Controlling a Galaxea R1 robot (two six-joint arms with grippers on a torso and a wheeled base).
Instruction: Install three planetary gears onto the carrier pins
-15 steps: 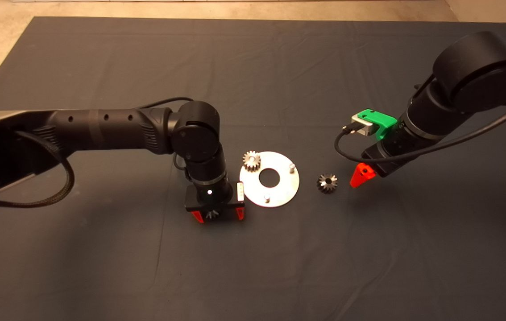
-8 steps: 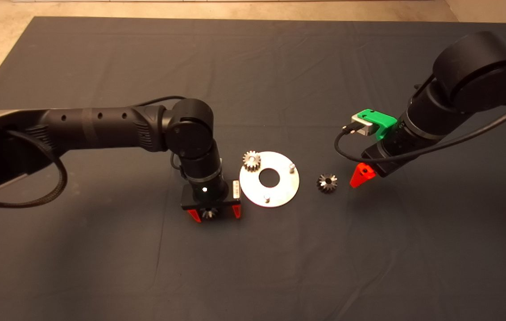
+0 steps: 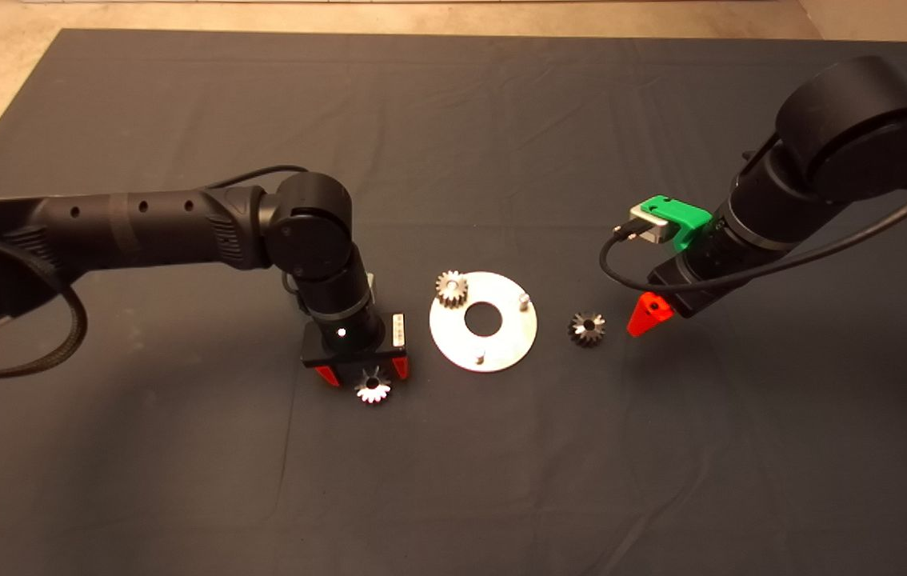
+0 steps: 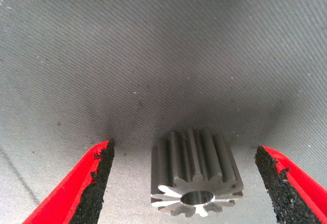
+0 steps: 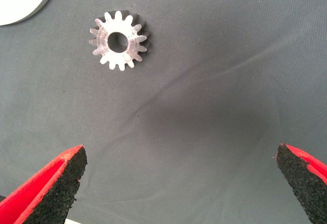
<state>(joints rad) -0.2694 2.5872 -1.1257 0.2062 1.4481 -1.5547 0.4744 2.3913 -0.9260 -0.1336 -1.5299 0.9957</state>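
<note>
- The left pincer, red fingers spread wide, sits low over a small silver toothed gear on the dark mat, bare cloth showing either side of the gear.
- A flat shiny silver disc lies just beside it, carrying one mounted gear and two bare pins.
- Another loose gear lies between the disc and the open right pincer.
- The mat's near half lies open.
</note>
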